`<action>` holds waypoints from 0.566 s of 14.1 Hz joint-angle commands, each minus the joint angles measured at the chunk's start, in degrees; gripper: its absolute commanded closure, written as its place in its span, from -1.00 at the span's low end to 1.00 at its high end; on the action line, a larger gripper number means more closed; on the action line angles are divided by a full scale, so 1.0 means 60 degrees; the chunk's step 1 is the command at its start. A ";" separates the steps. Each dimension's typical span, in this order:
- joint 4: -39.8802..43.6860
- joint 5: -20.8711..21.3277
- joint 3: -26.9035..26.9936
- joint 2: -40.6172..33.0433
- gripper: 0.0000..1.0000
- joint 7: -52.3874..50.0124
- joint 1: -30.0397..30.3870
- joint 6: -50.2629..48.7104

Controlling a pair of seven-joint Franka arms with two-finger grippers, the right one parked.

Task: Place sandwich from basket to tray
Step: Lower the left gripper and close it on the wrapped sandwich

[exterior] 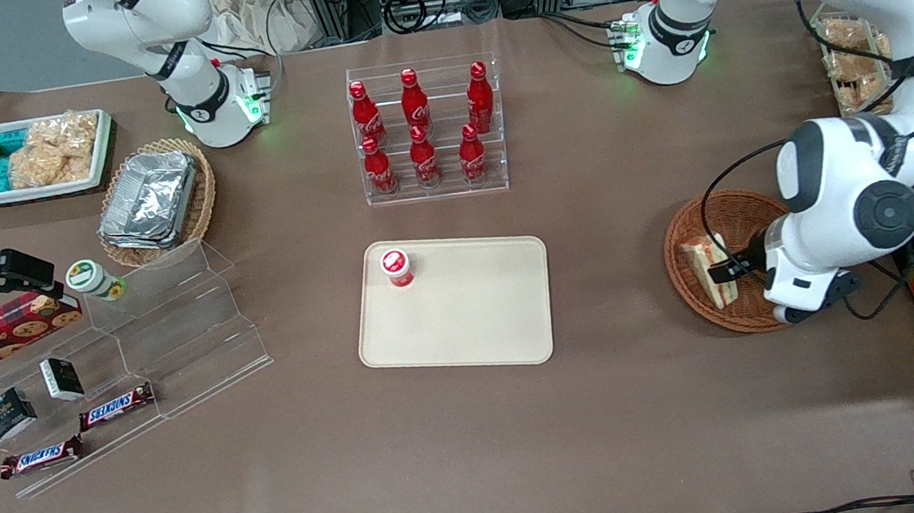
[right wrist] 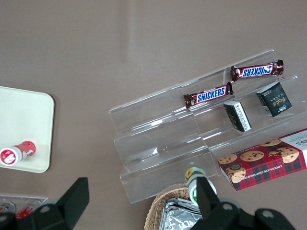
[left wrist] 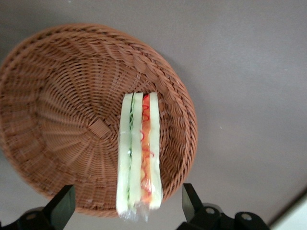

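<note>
1. Toward the working arm's end of the brown table (exterior: 475, 424), the round reddish-brown woven wicker basket (exterior: 687, 224) sits on the tabletop, partly covered in the front view by the white left arm.
2. Inside that basket lies the small wedge-shaped sandwich of white bread with orange-red and green filling (left wrist: 139, 153), standing on edge so its layers face up, wrapped in clear film, resting against the basket's inner wall near the rim.
3. The left arm's black two-finger gripper (left wrist: 125, 205) hangs just above the basket with its fingers spread wide; one dark fingertip (left wrist: 61, 207) shows on each side of the sandwich, and neither touches it.
4. In the front view the gripper (exterior: 730, 268) sits right beside the sandwich (exterior: 709, 268), over the basket's middle.
5. The flat cream-beige rectangular plastic tray with rounded corners (exterior: 463, 315) lies at the middle of the table, well apart from the basket.
6. A small red bottle with a red-and-white cap (exterior: 396, 266) stands on the tray near one corner, the corner farther from the front camera and toward the parked arm's end.
7. A clear acrylic rack holding six red bottles (exterior: 426, 128) stands farther from the front camera than the tray.
</note>
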 commanded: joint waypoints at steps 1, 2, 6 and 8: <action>-0.0843 0.0082 -0.0014 -0.0028 -1.00 -0.0372 -0.0074 0.1027; -0.0946 0.0096 -0.0014 0.0118 -1.00 -0.0416 -0.0088 0.1291; -0.1210 0.0199 0.0001 0.0515 -1.00 -0.0432 -0.0293 0.1820; -0.1343 0.0490 0.0001 0.0588 -0.89 -0.0417 -0.0396 0.1939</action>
